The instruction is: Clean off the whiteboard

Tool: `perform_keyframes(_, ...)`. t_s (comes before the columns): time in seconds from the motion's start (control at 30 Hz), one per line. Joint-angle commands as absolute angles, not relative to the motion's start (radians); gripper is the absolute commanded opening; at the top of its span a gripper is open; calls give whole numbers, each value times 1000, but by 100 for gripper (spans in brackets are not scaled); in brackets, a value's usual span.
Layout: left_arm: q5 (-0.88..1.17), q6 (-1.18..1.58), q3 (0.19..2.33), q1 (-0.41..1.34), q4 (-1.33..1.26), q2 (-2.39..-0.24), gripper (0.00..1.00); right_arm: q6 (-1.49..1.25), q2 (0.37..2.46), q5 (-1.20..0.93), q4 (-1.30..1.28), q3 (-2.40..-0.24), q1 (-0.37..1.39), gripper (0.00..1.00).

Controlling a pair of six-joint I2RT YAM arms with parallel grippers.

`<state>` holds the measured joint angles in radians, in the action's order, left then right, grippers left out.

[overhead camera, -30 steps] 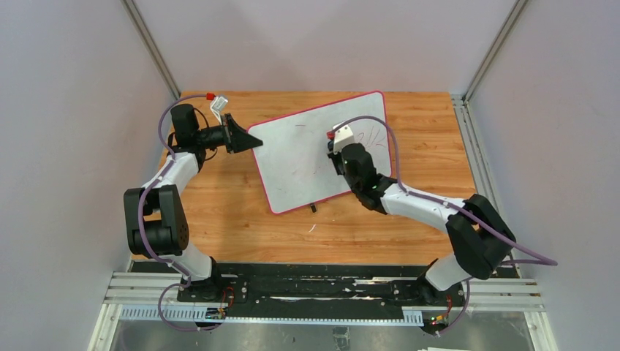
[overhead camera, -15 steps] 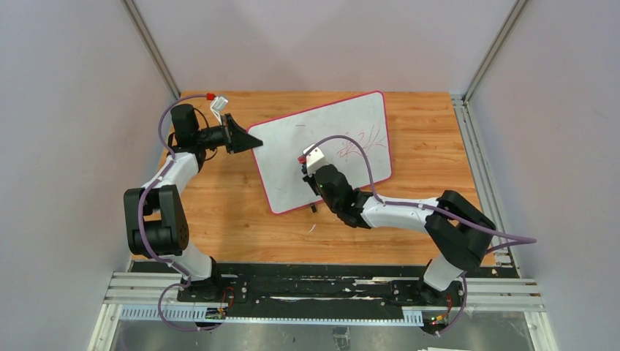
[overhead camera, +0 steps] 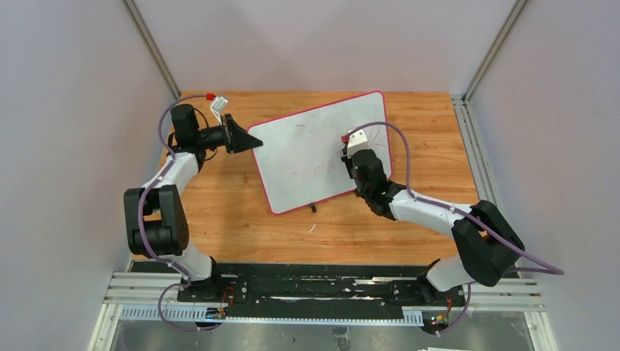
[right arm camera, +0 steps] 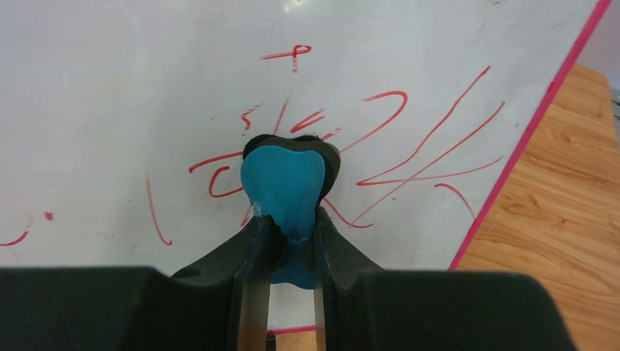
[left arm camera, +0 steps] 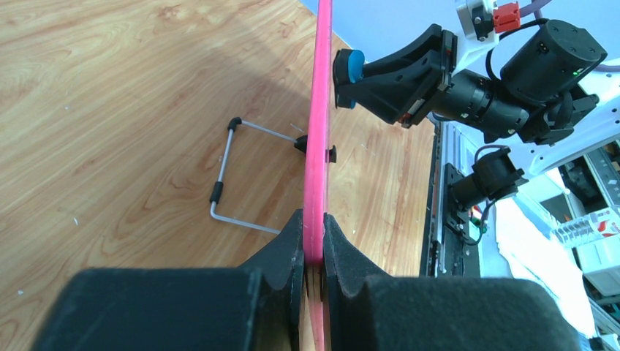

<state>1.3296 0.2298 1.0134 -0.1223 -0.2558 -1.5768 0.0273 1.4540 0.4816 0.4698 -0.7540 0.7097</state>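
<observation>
The whiteboard, white with a pink-red rim, stands tilted on the wooden table. My left gripper is shut on its left edge; the left wrist view shows the pink rim pinched between my black fingers. My right gripper is shut on the blue eraser and presses it against the board's right part, over red scribbles. The eraser also shows in the left wrist view. More red marks lie to the eraser's left.
The board's wire stand rests on the table behind the board. A small black foot shows at the board's near edge. Metal frame posts rise at the back corners. The rail with the arm bases runs along the near edge.
My right gripper with the eraser swept from the board's right part down to its lower middle, then back to the right part. The left gripper and board stayed still.
</observation>
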Motion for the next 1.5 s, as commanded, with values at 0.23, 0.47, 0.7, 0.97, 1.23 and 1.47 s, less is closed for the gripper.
perform_keyframes(0.23, 1298, 175, 1005, -127, -284, -1567, 0, -57, 1554, 400, 482, -821, 846, 1)
perform_keyframes(0.47, 1298, 175, 1005, -126, -283, -1567, 0, -51, 1685, 393, 537, -918, 1007, 1)
perform_keyframes(0.7, 1299, 173, 1002, -127, -284, -1562, 0, -30, 1730, 436, 546, -953, 1072, 1)
perform_keyframes(0.97, 1307, 172, 1000, -126, -285, -1562, 0, -18, 1679, 505, 522, -872, 928, 1)
perform_keyframes(1.23, 1311, 175, 1005, -133, -285, -1560, 0, 12, 1555, 488, 506, -785, 747, 1)
perform_keyframes(1.47, 1316, 178, 1009, -139, -285, -1562, 0, 23, 1484, 457, 498, -752, 626, 1)
